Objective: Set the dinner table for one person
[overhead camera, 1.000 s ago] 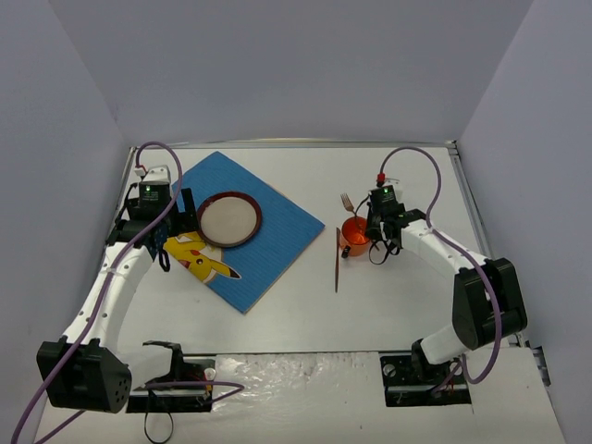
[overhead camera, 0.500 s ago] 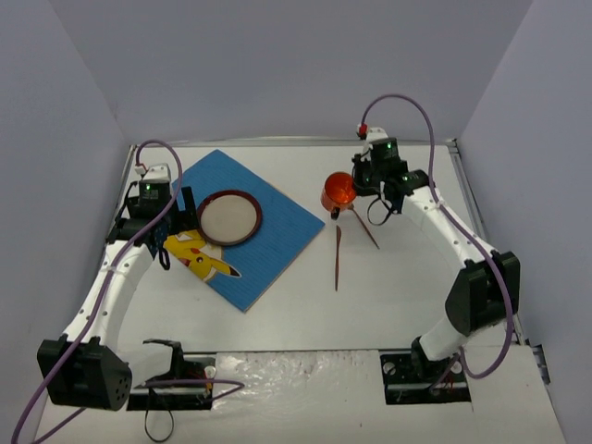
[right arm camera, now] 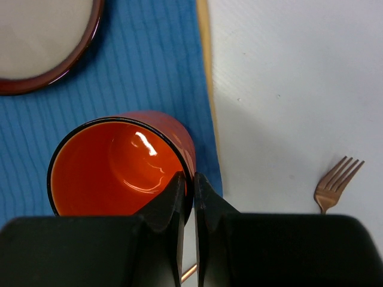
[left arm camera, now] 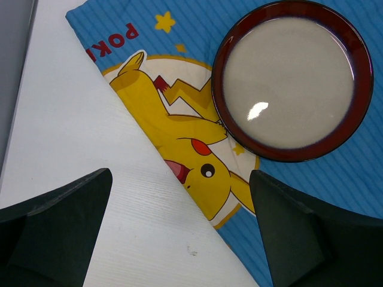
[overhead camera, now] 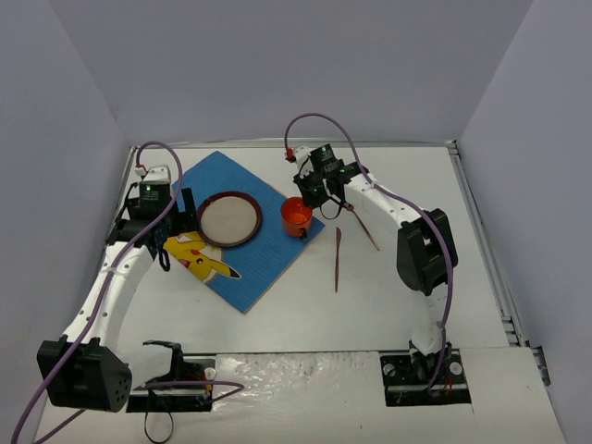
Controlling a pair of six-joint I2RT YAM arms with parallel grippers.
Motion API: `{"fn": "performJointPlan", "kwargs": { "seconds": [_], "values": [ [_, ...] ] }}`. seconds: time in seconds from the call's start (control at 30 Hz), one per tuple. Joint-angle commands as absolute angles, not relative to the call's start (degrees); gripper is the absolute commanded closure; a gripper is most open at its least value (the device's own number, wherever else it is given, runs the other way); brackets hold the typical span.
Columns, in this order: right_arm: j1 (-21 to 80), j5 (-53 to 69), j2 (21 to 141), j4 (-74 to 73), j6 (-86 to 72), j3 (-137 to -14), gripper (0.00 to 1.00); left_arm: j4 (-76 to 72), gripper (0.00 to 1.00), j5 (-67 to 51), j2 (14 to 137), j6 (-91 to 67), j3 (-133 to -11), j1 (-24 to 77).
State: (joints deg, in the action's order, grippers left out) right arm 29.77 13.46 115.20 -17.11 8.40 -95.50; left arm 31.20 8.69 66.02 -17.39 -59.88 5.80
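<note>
Your right gripper [right arm camera: 188, 185] is pinched almost shut on the rim of the orange cup [right arm camera: 114, 167], one finger inside the wall and one outside. The cup is over the right edge of the blue placemat [overhead camera: 268, 259], just beside the plate [left arm camera: 292, 81] that sits on the mat; you cannot tell whether its base touches the cloth. Your left gripper [left arm camera: 179, 179] hangs wide open with nothing in it, above the mat's left edge by the yellow cartoon figure. The white dinner table [overhead camera: 398, 296] lies under everything, with a fork [right arm camera: 335, 185] and a second thin utensil [overhead camera: 338, 259] on its bare surface to the right of the mat.
</note>
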Motion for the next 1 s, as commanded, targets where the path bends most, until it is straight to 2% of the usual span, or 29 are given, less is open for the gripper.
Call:
{"fn": "performJointPlan", "kwargs": {
  "seconds": [0.0,0.87,0.97],
  "values": [
    [29.9,14.8,113.9,-14.3,10.7,-101.3,1.00,29.8,0.03,9.5,65.7,-17.7,-61.1,5.4],
    [30.0,12.6,116.4,-8.1,8.3,-93.4,1.00,29.9,0.03,9.7,65.5,-17.5,-61.1,5.4],
    [30.0,12.5,115.9,-8.1,8.1,-92.7,0.88,30.0,0.03,9.8,65.4,-17.4,-61.1,5.4]
  ]
}}
